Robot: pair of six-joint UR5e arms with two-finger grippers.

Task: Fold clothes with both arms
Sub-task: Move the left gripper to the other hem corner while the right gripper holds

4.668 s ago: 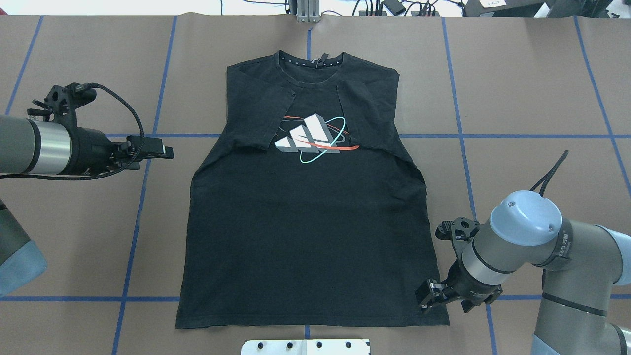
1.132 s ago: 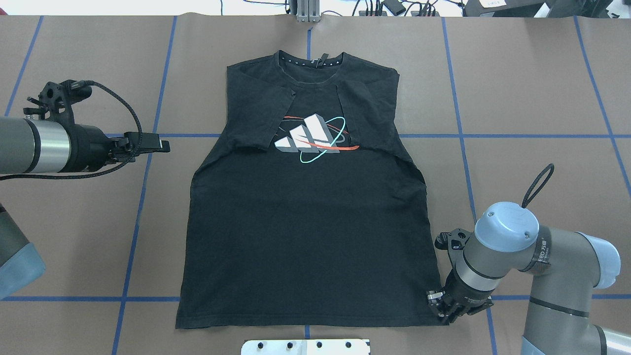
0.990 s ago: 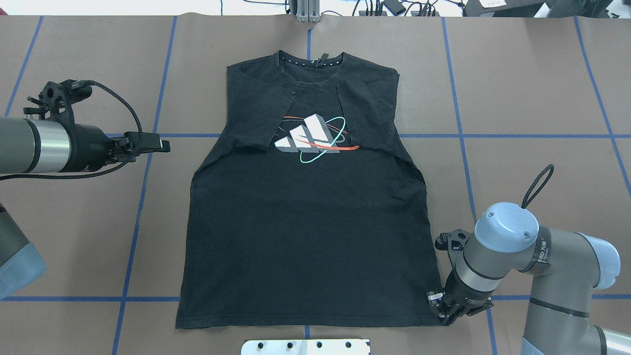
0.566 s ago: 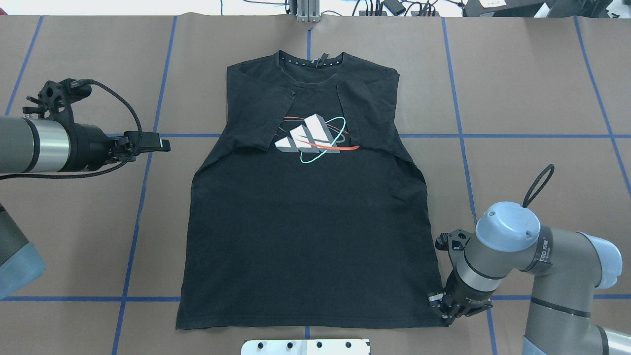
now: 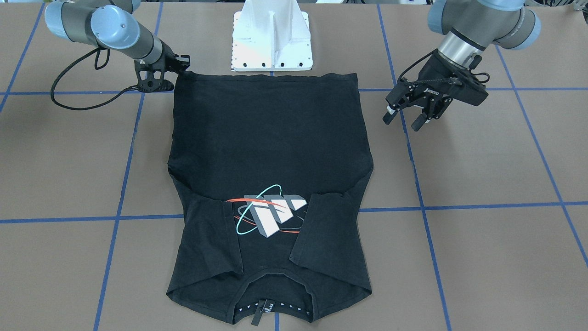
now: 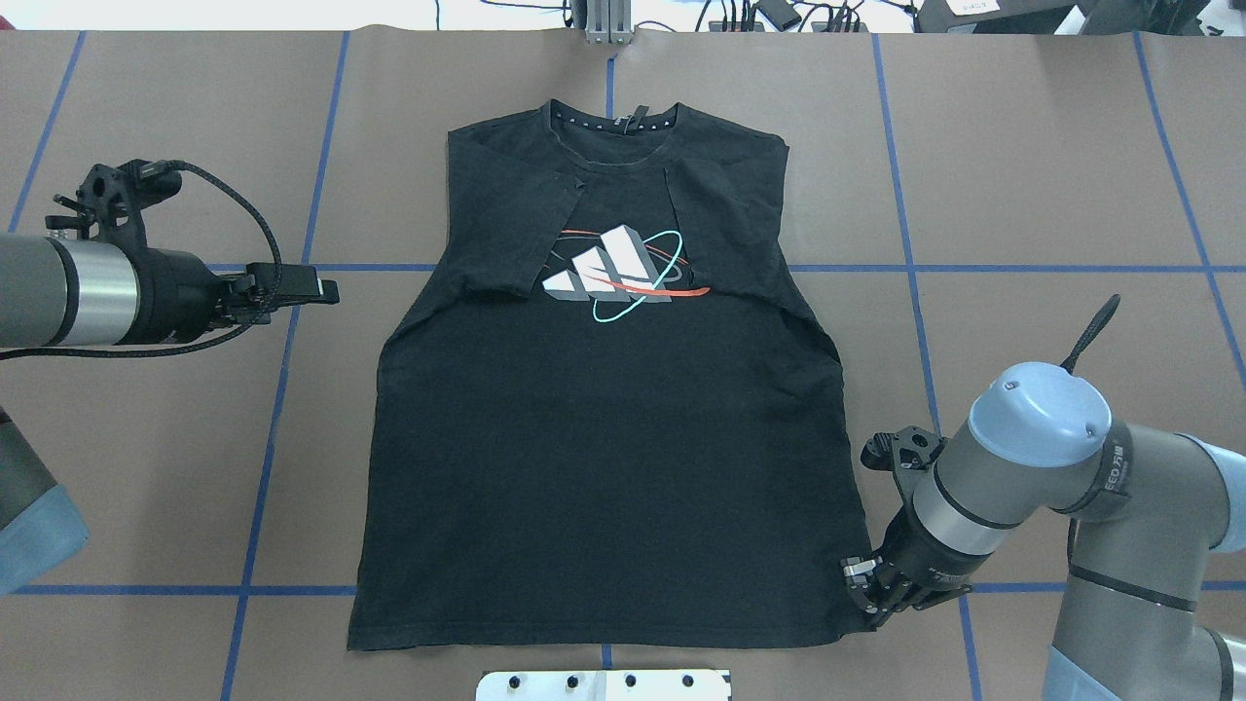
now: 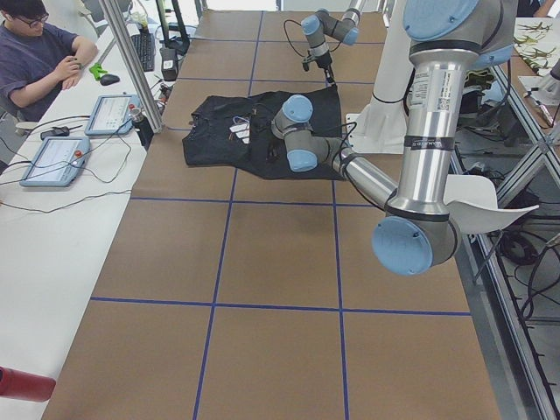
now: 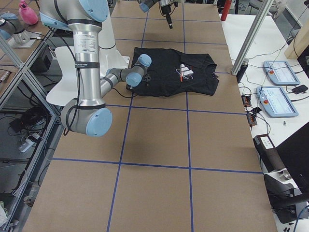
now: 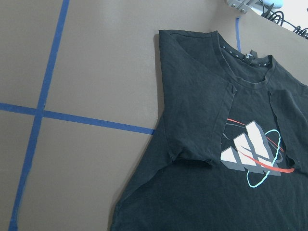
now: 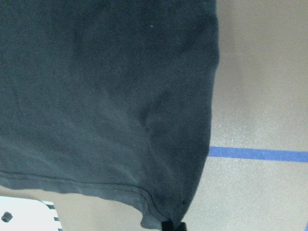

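A black short-sleeved T-shirt (image 6: 604,467) lies flat, print side up, in the middle of the brown paper-covered table (image 6: 1051,156), which is crossed by blue tape lines. Seen from overhead, its collar points to 12 o'clock and its hem to 6 o'clock, near the white metal mount plate (image 6: 604,684). Both short sleeves are folded inward over the chest, flanking the graphic of white-grey blocks ringed by red-orange and teal ellipses (image 6: 623,277). At about 5 o'clock of the shirt, the grey jointed right arm (image 6: 1012,487) with its light-blue joint cap reaches down to the hem corner. The black two-finger right gripper (image 6: 873,615) has its jaws closed on that corner. In the right wrist view, creases in the cloth run down to a black fingertip (image 10: 173,226) at the bottom edge, where the corner is pinched. The black two-finger left gripper (image 6: 326,289), on the grey jointed left arm (image 6: 58,292), sits at about 9 o'clock of the shirt, well apart from the cloth and over a blue tape line. The front-facing view shows its fingers (image 5: 417,123) spread wide with nothing between them. Its wrist camera looks across the shirt's shoulder, one folded sleeve and the graphic. In the left side view a person in a dark top (image 7: 39,66) sits at a white bench at 10 o'clock.
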